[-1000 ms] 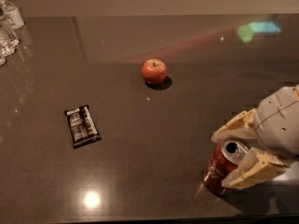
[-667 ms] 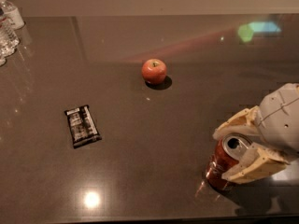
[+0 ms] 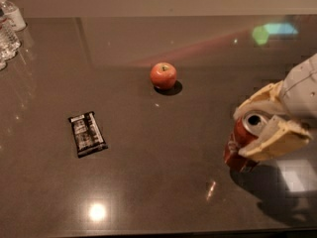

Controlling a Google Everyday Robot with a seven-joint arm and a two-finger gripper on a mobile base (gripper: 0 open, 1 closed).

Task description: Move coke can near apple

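cream jaws tight around coke can (image 3: 238,148)

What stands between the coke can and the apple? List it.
Nothing visible does. The hand, at the picture's right edge, grips the coke can; only tabletop lies between it and the apple. The black wrapper sits far left, off that line.

gripper (image 3: 241,135) at right, its arm (image 3: 304,88) cut off by the right edge; its fingers, clasping the coke can (image 3: 236,148), hide part of the can. water bottles (image 3: 7,31) cropped at left edge. wrapper (image 3: 87,133) print illegible.
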